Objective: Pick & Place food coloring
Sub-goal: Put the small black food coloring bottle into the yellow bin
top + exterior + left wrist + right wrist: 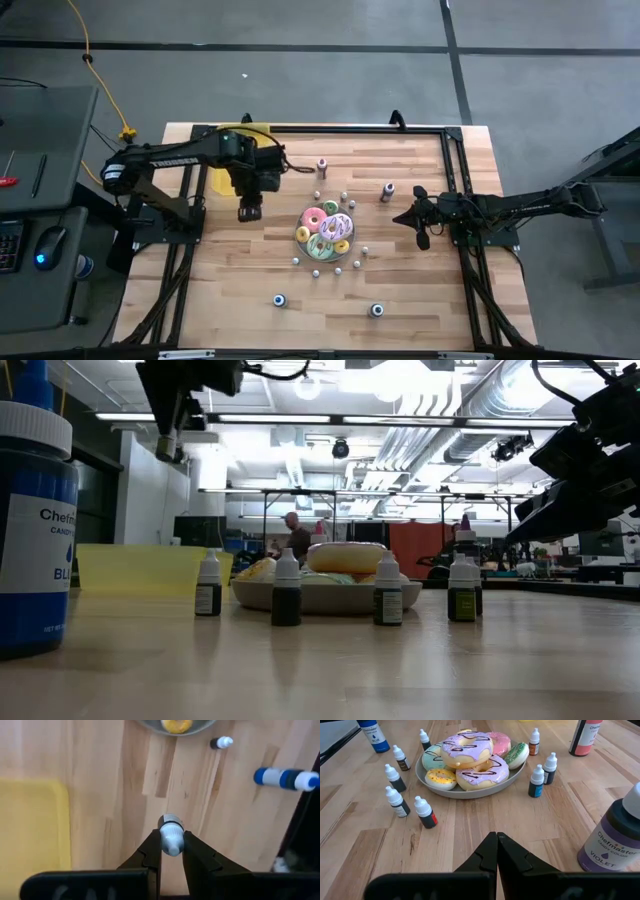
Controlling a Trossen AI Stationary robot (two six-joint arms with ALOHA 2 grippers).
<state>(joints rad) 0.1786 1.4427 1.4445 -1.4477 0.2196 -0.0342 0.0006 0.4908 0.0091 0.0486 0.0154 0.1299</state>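
Note:
The food coloring is a set of tiny dark bottles point(425, 812) with white caps standing on the table around a plate of frosted doughnuts point(325, 232). My left gripper point(250, 210) hangs high over the table to the left of the plate, near a yellow tray point(226, 180), and is shut on one tiny white-capped bottle point(171, 832). My right gripper point(420, 226) waits shut to the right of the plate, above the table. In its wrist view the right gripper point(496, 842) faces the plate point(427, 782). My left gripper holds the tiny bottle by its white cap end point(171, 840), pinched between the two fingers point(152, 851). The fingers come from above, pointing down. The bottle hangs upright below them, lifted clear of the table.
Larger bottles stand about: violet point(615, 837) close to my right gripper, pink-capped point(322, 166) at the far side, blue ones point(279, 300) point(377, 311) near the front edge. The yellow tray point(30, 825) lies beside my left gripper. A black frame point(455, 190) edges the table.

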